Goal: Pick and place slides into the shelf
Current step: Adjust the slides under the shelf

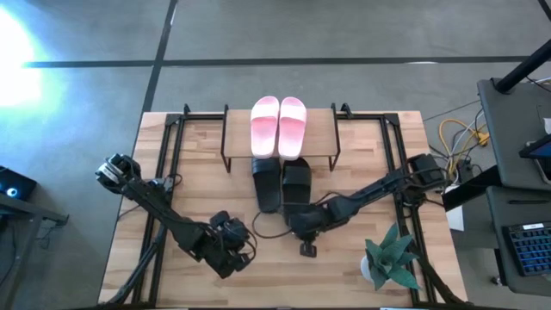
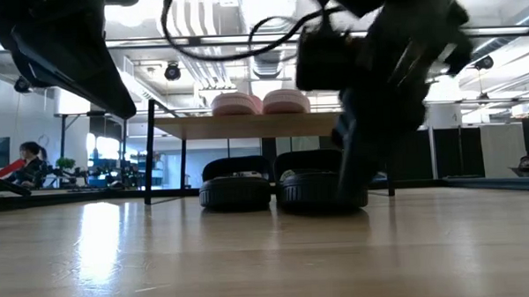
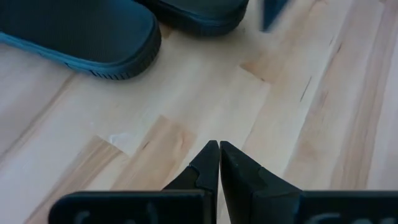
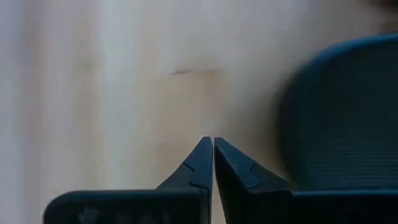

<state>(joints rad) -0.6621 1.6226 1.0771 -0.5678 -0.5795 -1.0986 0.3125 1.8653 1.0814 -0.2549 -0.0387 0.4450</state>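
Closest to you in the low view is the bare light wood tabletop, with both dark arms hanging over it.

Going left to right from overhead: your left gripper sits low on the near-left part of the table, and in its wrist view the two dark fingertips are pressed together with nothing between them. It's just hovering over bare planks, with the heel ends of the black slides showing farther off in that view.

Middle of the table you've got the small low shelf with the light wood plank top and thin black legs. The light pink pair of wide-strap slides is sitting side by side on top of it, touching each other. The matte black pair is on the tabletop, toes tucked under the shelf's front edge and heels sticking out toward you. From the low view they're side by side beneath the plank.

Your right gripper is right at the heel of the right-hand black slide. Its fingers are closed tight on nothing, and the slide sits just beside them.

Over at the near-right corner there's a small green plant in a white pot.
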